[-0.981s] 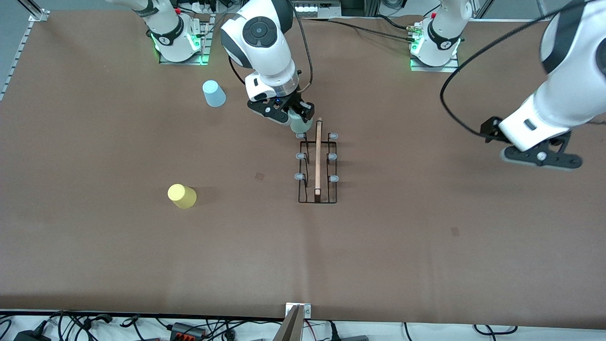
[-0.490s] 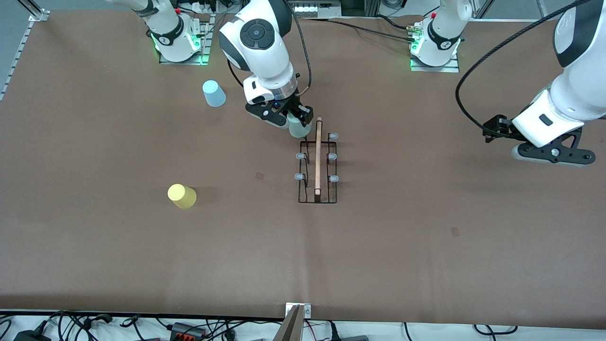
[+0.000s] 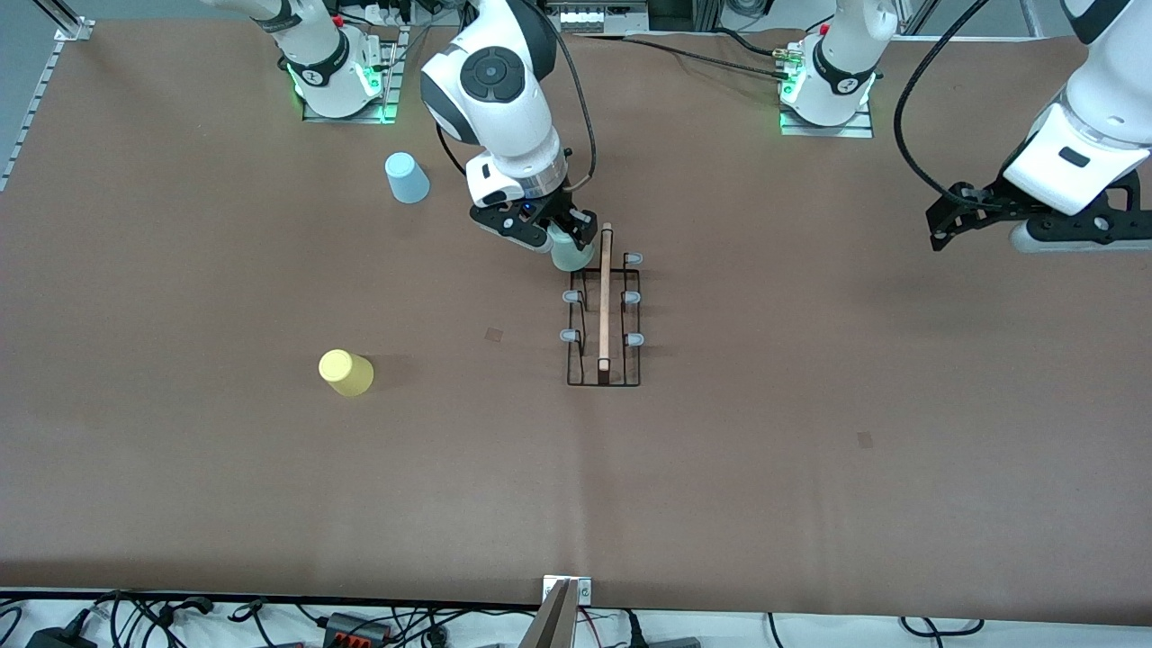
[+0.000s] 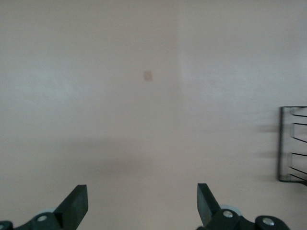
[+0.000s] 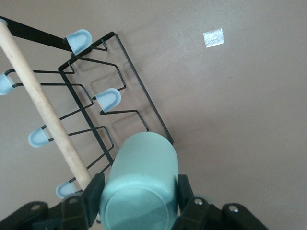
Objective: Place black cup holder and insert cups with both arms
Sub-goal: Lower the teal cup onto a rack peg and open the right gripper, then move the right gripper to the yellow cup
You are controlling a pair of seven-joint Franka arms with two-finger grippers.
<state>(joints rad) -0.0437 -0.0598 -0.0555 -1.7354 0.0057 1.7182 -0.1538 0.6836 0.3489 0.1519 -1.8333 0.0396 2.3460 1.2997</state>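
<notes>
- Front view: black cup holder stands upright mid-table, wooden rod on top. Right gripper is at the rack's end nearest the robot bases, jaws pinching the pale green cup, bottom up. A second ago the cup sat just short of that end; it has since edged toward the end peg on the right arm's side, now touching or just over it, cannot tell which. My read: seating is under way, release about to come.
- Front view, the other cups: light blue cup stands upside down on the table, farther from the camera than the rack, toward the right arm's end. Yellow cup lies level with the rack's near end, same side. Neither has moved; two insertions remain.
- Front view, left arm: left gripper has pulled away from the rack and risen toward its own end of the table, well apart from the rack. It is still moving away.
- Left wrist view: left fingers spread wide, nothing between them; only a corner of the rack shows over bare table.
- Right wrist view: green cup clamped between both pads, its base facing the camera, rack pegs just beneath. Likely down at the peg, ready to be let go.
</notes>
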